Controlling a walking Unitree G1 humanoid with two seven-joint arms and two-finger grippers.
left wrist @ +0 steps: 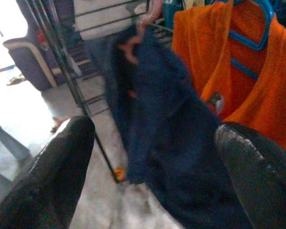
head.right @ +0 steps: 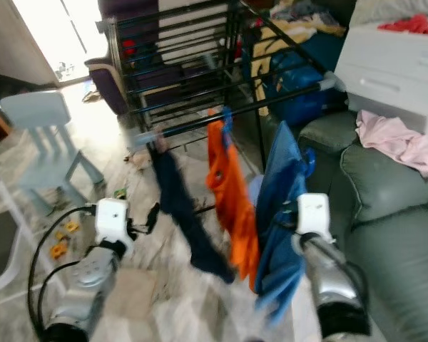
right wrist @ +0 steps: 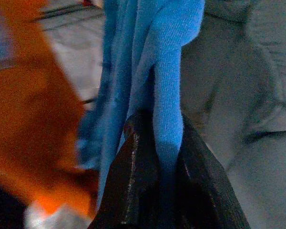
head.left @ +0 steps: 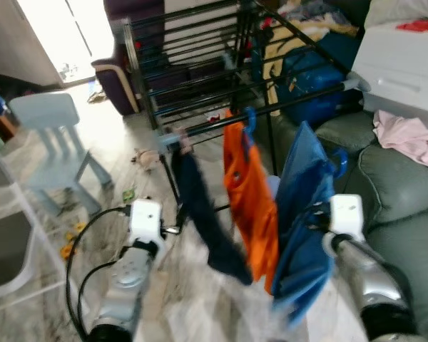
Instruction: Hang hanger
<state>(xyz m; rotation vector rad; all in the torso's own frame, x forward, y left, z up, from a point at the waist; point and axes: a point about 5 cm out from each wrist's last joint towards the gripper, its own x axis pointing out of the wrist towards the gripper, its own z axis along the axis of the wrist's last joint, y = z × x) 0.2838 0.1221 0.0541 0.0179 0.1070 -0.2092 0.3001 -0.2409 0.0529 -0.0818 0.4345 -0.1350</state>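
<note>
A black drying rack (head.left: 200,78) stands ahead, its front rail (head.left: 285,107) running across. From that rail hang a navy garment (head.left: 203,214) and an orange garment (head.left: 248,192) on a blue hanger (left wrist: 250,40). A blue garment (head.left: 303,206) is up just under the rail, a blue hanger hook (head.left: 339,164) poking out at its side. My right gripper (right wrist: 155,126) is shut on a fold of that blue cloth. Low on the left, my left gripper (left wrist: 155,129) is open, facing the navy garment (left wrist: 162,124) without touching it.
A grey-green sofa (head.left: 399,185) with a pink cloth (head.left: 414,139) lies close on the right, a white box (head.left: 399,64) behind it. A pale blue child's chair (head.left: 53,125) and a white frame (head.left: 14,235) stand left. Small toys (head.left: 71,239) litter the floor.
</note>
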